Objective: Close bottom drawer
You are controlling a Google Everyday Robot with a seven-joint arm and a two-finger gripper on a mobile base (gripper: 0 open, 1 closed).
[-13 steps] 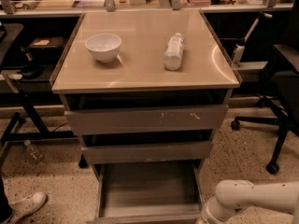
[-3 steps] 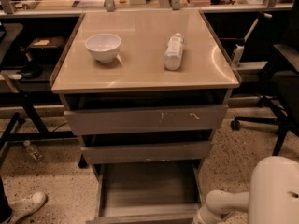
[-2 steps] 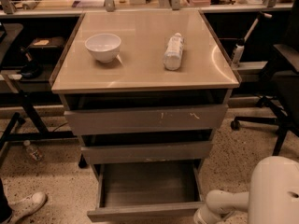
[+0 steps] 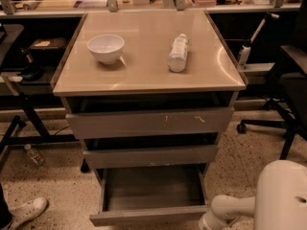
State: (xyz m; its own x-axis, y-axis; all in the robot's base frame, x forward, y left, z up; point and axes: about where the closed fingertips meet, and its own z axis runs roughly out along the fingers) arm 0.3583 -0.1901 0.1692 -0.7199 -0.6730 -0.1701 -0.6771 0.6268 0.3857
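bottom drawer (image 4: 152, 188): at 6 o'clock in the view, lowest of three under the table. Pulled out toward the camera, so the grey wood-grain box shows from above. Its plain front lies along the lower edge of the view.
gripper (image 4: 205, 224): at 5 o'clock, cut by the bottom edge of the view, just beside the right end of the bottom drawer front. Contact with the front: cannot tell. Spread or pressed together: cannot tell.
arm (image 4: 283, 195): white and rounded, fills the 4 to 5 o'clock corner. A narrower white link runs from it toward 9 o'clock and ends at the gripper.
table (image 4: 144, 75): tan glossy top, centre of the view and toward 12 o'clock.
bowl (image 4: 105, 47): white, upright, on the table at about 10 o'clock from the top's centre.
bottle (image 4: 178, 53): pale, lying on its side on the table, at 2 o'clock from the top's centre. Cap end points to 12 o'clock. Well apart from the bowl.
top drawer (image 4: 144, 122): wide front with pale scratch marks right of centre, a dark gap above it.
middle drawer (image 4: 148, 156): plain front, between the top drawer and the bottom drawer.
chair (image 4: 292, 80): dark, at 3 o'clock, wheeled base on the speckled floor.
shoe (image 4: 26, 210): pale, at 8 o'clock on the floor.
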